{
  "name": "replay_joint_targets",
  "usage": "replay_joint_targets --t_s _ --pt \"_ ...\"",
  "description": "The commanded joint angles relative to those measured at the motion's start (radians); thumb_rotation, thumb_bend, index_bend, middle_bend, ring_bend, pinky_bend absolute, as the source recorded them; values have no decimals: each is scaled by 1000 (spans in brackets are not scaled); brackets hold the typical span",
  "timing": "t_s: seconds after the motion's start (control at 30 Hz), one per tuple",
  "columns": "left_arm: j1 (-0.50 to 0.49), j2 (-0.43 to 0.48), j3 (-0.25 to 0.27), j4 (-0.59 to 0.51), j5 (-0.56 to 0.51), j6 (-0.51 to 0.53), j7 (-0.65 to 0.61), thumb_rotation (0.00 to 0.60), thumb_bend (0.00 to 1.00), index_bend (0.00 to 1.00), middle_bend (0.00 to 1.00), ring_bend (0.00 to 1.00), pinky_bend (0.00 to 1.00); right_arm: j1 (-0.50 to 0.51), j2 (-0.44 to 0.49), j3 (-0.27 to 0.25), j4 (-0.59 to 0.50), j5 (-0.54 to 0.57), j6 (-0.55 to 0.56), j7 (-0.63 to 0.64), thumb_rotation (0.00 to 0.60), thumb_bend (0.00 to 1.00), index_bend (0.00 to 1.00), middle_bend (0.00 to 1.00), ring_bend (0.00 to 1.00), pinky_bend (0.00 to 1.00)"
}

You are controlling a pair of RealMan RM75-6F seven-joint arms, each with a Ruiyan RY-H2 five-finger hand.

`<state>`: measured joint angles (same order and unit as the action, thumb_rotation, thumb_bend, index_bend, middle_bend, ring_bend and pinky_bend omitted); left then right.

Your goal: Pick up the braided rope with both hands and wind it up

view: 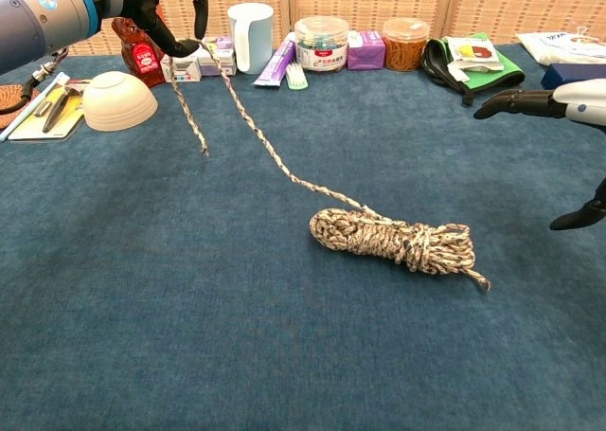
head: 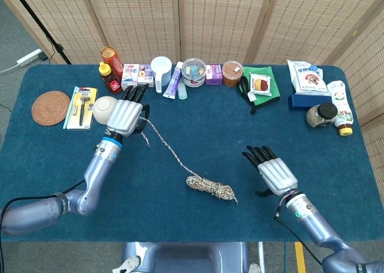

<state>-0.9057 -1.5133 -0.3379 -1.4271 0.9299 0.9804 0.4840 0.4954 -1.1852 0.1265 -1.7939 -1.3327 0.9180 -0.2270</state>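
Observation:
The braided rope lies mostly as a wound bundle on the blue table, near the front centre. A loose strand runs from it up and left to my left hand, which grips the strand raised above the table; a short tail hangs down from it. My right hand hovers to the right of the bundle, fingers spread, holding nothing and clear of the rope.
A white bowl sits upside down beside my left hand. A woven coaster and razor pack lie at the left. Bottles, a cup, jars and packets line the far edge; a green pouch and more jars are at the back right.

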Motion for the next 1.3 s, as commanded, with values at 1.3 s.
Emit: replay_joint_targets --t_s 1.3 --pt "-40 32 8 -46 -5 25 -44 600 370 572 0 0 0 162 -421 -15 24 479 192 -479 600 0 248 171 75 237"
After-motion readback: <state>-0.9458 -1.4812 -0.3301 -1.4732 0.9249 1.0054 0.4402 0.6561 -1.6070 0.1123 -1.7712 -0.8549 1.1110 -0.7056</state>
